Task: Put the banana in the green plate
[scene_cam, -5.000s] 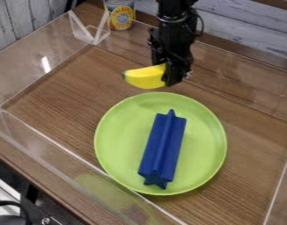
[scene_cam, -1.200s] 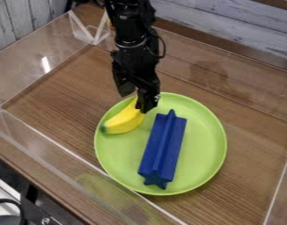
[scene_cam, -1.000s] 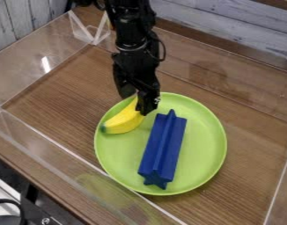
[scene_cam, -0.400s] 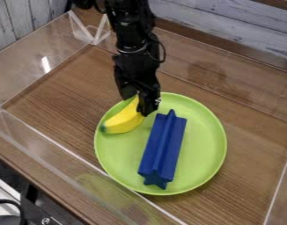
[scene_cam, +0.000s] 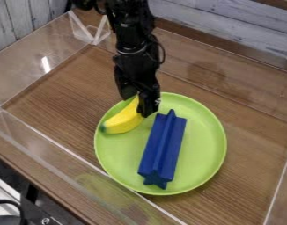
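The yellow banana (scene_cam: 120, 121) lies on the left part of the green plate (scene_cam: 200, 116), its lower end at the rim. My gripper (scene_cam: 139, 103) hangs straight down over the banana's upper end. Its black fingers (scene_cam: 125, 91) stand open on either side of that end, and the banana's weight rests on the plate. A long blue ridged block (scene_cam: 163, 149) lies across the plate's middle, just right of the banana and the gripper.
Clear acrylic walls (scene_cam: 28, 132) fence the wooden table on the left and front. A clear stand (scene_cam: 87, 33) sits at the back. Bare wood shows left of the plate and behind it.
Five seconds ago the gripper held the banana above the table behind the plate; now the banana lies on the plate. Over the last second nothing has visibly moved.
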Robot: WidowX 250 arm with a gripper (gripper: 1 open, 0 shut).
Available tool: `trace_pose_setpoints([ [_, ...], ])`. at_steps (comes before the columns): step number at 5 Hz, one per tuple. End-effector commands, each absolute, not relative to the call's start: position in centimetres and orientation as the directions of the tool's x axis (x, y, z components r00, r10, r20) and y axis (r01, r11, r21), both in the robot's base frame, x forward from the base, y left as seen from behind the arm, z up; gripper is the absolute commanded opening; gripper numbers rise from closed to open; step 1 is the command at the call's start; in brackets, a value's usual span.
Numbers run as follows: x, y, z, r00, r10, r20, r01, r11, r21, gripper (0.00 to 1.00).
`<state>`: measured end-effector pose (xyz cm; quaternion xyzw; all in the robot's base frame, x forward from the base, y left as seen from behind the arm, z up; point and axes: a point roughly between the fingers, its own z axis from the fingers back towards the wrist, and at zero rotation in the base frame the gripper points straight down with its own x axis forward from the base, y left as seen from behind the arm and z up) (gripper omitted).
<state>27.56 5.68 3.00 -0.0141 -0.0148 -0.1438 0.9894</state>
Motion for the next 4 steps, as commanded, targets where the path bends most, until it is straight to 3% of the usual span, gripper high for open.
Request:
trace_pose_setpoints([
  [1,27.35,6.8,2.94,0.962,-0.273,0.023,0.274,0.962,-0.012,1.0],
  [2,27.26,7.01,2.93,0.962,-0.274,0.014,0.274,0.962,-0.01,0.0],
  [3,27.15,7.19,2.9,0.961,-0.276,0.003,0.276,0.961,-0.008,1.0],
  [4,27.0,7.25,2.64,0.961,-0.278,-0.005,0.278,0.961,-0.008,1.0],
])
